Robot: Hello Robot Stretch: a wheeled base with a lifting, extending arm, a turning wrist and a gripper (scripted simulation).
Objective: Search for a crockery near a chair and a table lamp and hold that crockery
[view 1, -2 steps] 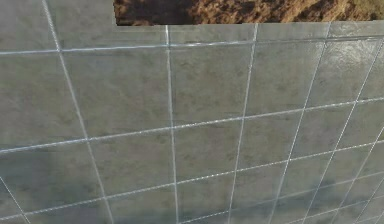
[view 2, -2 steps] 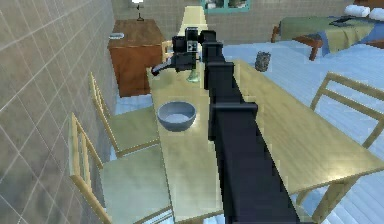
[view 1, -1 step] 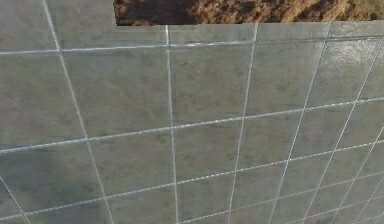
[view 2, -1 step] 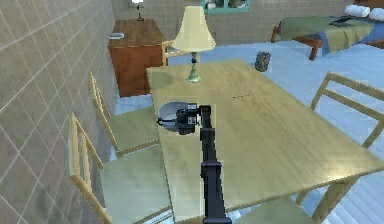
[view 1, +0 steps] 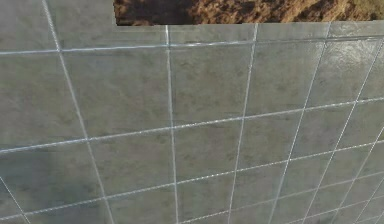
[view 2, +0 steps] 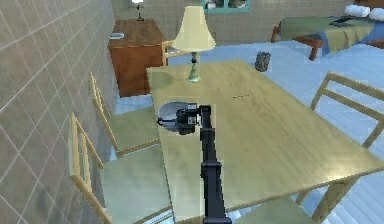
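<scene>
I logged the arm [view 2: 210,168] extended straight up the arm side view from its bottom edge. Gripper [view 2: 170,118] sat at the far end, turned toward the view's left. Couldn't tell whether it held anything.

Grey tiles, pale wood
The wall [view 1: 200,120] is grey-green with pale grid lines; table [view 2: 270,110] and chairs [view 2: 130,127] yellowish wood, lamp [view 2: 192,30] cream, cabinet [view 2: 135,60] red-brown.
</scene>
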